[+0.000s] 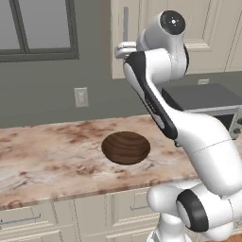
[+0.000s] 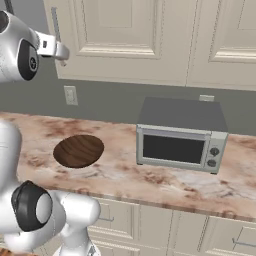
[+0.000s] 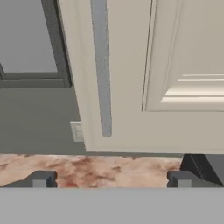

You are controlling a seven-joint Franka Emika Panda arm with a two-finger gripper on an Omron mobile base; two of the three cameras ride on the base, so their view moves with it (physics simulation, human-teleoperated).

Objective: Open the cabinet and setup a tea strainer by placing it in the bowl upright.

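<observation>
Cream cabinet (image 3: 131,74) door is closed; its grey bar handle (image 3: 101,65) stands upright ahead of my fingers, above them and a bit nearer the left tip (image 3: 42,179). The gripper (image 3: 111,179) is released, tips spread wide with nothing between them, no contact with the handle.

Step in hand, I'd say: reach the handle to pull the door. To do it well I'd go forward and up, shift toward the left tip so the bar sits centred between both tips, clamp near its lower end, then pull along the door's arc, not straight back.

Hand view gives the handle lineup and the finger gap. The base views don't: there the gripper (image 1: 124,49) looks to be just short of the handle, but the arm hides the tips, so I can't judge the gap.

Base views show the bowl (image 1: 126,147) on the counter (image 1: 42,151), well below the fingers, with nothing in it, plus the toaster oven (image 2: 180,135). I take the strainer to be behind the door.
</observation>
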